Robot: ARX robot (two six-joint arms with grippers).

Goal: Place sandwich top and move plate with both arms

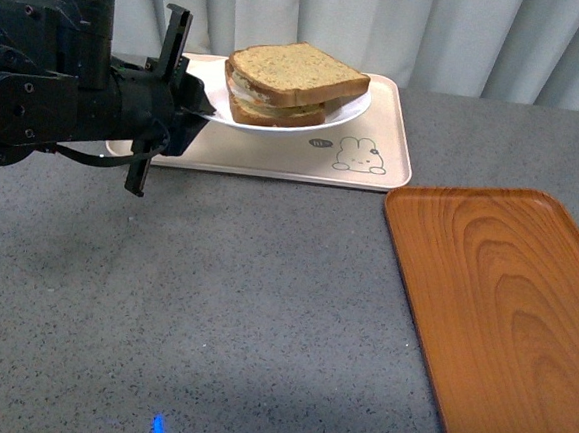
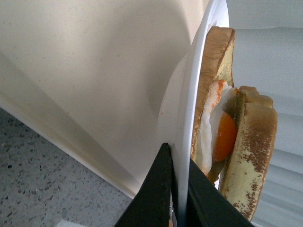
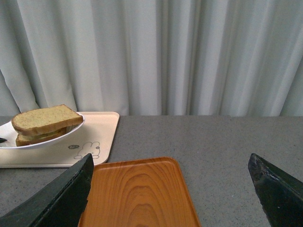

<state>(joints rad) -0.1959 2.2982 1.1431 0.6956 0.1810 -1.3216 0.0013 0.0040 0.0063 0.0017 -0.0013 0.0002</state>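
The sandwich top (image 1: 299, 70) lies on the egg and the lower slice, on the white plate (image 1: 353, 109). The plate is held a little above the beige rabbit-print tray (image 1: 274, 155). My left gripper (image 1: 210, 110) is shut on the plate's left rim. In the left wrist view the jaws pinch the plate's rim (image 2: 189, 123), with the sandwich top (image 2: 251, 146) and the orange yolk beside it. My right gripper (image 3: 173, 198) is open and empty, out of the front view. In its wrist view the plate (image 3: 9, 137) with the sandwich top (image 3: 45, 118) shows far off.
An orange-brown wood-grain tray (image 1: 498, 313) lies on the grey table at the right; it also shows in the right wrist view (image 3: 137, 194) under the open jaws. A pale curtain hangs behind the table.
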